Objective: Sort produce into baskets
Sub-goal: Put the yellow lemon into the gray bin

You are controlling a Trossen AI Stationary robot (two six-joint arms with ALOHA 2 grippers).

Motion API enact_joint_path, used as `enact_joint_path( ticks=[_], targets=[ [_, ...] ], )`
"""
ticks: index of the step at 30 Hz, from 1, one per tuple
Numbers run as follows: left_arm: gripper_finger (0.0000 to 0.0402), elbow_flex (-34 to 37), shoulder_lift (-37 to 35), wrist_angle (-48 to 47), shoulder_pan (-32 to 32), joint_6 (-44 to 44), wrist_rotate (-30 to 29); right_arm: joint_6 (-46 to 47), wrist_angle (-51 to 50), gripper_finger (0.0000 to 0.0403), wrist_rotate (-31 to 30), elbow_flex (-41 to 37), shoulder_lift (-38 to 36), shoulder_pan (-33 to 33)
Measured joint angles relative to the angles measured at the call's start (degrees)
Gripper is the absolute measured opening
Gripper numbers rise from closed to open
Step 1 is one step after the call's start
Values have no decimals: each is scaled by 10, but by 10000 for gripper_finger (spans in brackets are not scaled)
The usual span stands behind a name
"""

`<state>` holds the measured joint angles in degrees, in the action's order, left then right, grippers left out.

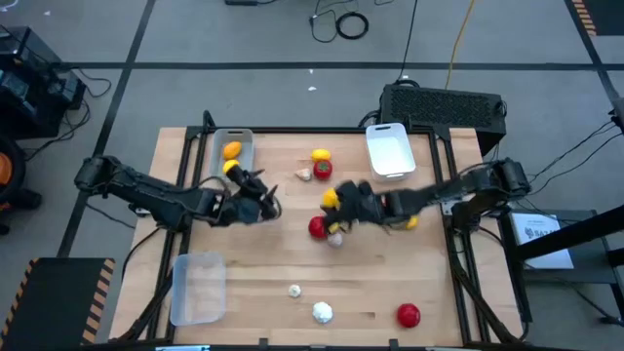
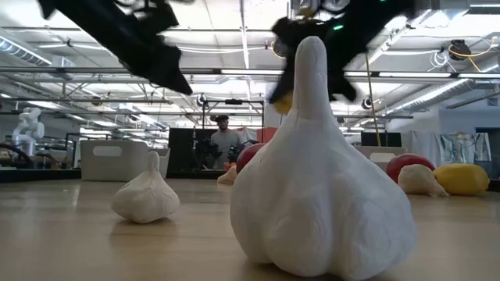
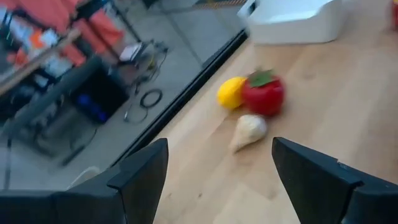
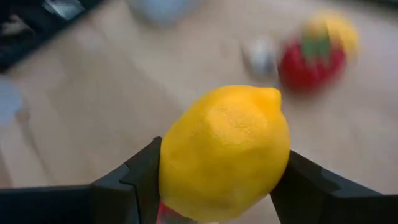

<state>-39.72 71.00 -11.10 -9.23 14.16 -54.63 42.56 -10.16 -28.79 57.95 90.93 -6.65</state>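
Observation:
My right gripper [image 1: 338, 202] is over the middle of the table, shut on a yellow lemon [image 4: 224, 152]. My left gripper [image 1: 265, 203] hovers open and empty at centre left, near the grey basket [image 1: 246, 139], which holds two yellow-orange pieces [image 1: 231, 150]. The white basket [image 1: 390, 148] stands at the far right and the clear basket [image 1: 198, 288] at the near left. A red piece [image 1: 317, 227] and a garlic bulb [image 1: 334, 238] lie on the wood just under the right gripper. My right gripper pinches the lemon's two opposite sides [image 4: 171, 168] between its two fingers. The fingers come slanting down from the table's right side. The lemon is lifted clear of the table, its pointed end [image 4: 272, 96] away from the wrist.
A lemon, a red piece [image 1: 322, 168] and a garlic bulb [image 1: 304, 175] lie together at the far middle. Two garlic bulbs [image 1: 322, 312] and a red piece [image 1: 408, 314] sit near the front edge. A person stands in the room beyond [image 2: 224, 139].

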Motion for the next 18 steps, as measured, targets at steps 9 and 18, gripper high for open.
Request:
enact_joint_path(
  ticks=[9, 18],
  targets=[
    [295, 0, -29, -107, 104, 39, -65, -234, 358, 223, 232, 2, 69, 180],
    [295, 1, -108, -124, 209, 3, -70, -223, 410, 223, 368, 165, 241, 235]
  ],
)
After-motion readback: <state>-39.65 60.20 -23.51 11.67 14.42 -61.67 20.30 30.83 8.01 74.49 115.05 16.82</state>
